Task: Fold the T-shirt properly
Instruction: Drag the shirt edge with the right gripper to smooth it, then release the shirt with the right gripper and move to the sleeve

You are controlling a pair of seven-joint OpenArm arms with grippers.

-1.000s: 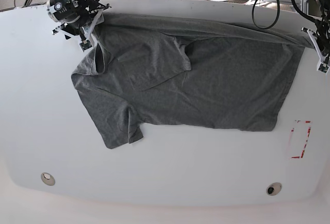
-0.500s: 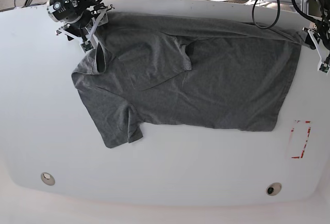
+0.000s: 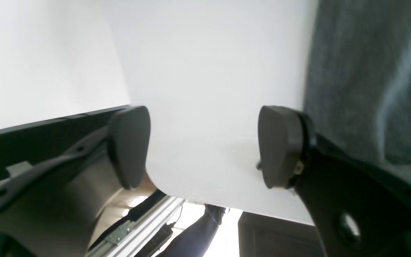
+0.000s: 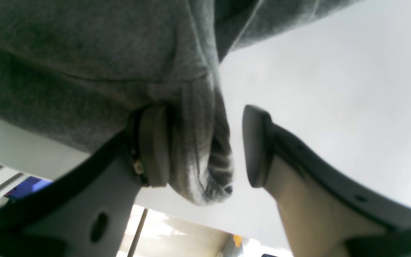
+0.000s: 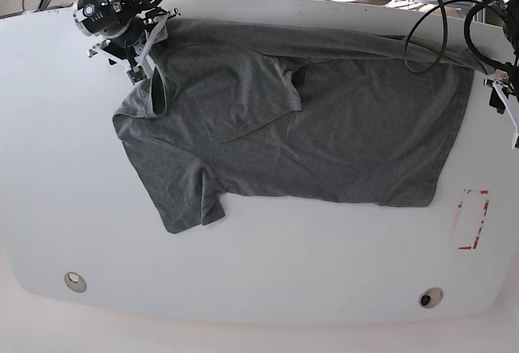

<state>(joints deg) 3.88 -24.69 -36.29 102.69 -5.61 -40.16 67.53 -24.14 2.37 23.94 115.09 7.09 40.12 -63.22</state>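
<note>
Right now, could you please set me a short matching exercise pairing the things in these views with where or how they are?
Things:
1. T-shirt
2. left gripper
3. right gripper
4. red marking

States:
A. jaws apart with only bare table between them, shirt off to one side
B. on the table near the base view's right edge, clear of the cloth
C. spread across the table with a sleeve folded over the body
D. jaws apart with a bunched fold of cloth between them, against one pad

Pairs: 1-C, 2-A, 3-D, 4-B
</note>
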